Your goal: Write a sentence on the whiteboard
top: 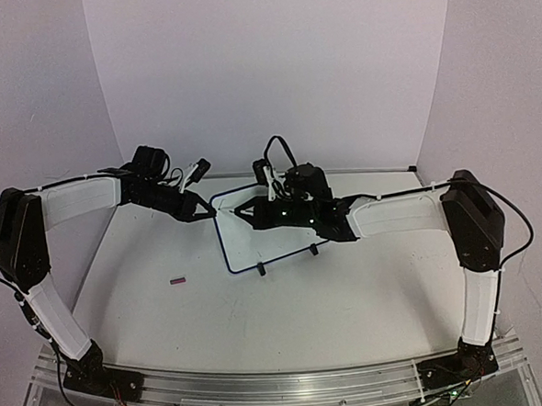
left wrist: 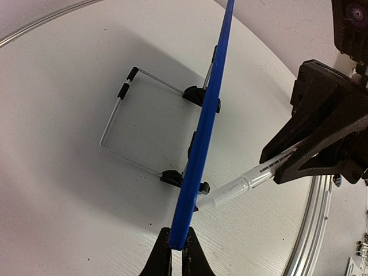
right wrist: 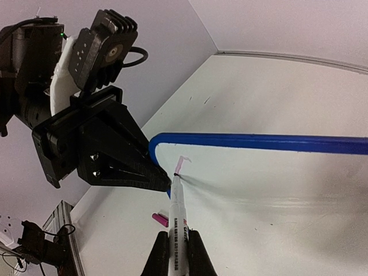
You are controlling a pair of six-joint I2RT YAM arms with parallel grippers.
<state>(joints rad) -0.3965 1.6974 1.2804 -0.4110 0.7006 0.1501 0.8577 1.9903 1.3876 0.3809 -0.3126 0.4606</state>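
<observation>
I see the whiteboard (top: 264, 245) propped at a tilt on its wire stand (left wrist: 123, 123), towards the far middle of the tabletop (top: 306, 320). My left pincer (left wrist: 177, 244) is pinched tight on the board's blue frame at the left edge, fingers on either side of the rim. My right pincer (right wrist: 178, 253) is clamped around a white marker (right wrist: 177, 213), fingers snug on the barrel. The marker's dark tip touches the white surface just inside the rounded upper-left corner, right beside the left pincer's fingers. A small pink object (top: 177, 281) lies on the tabletop, left of the board and apart from it.
</observation>
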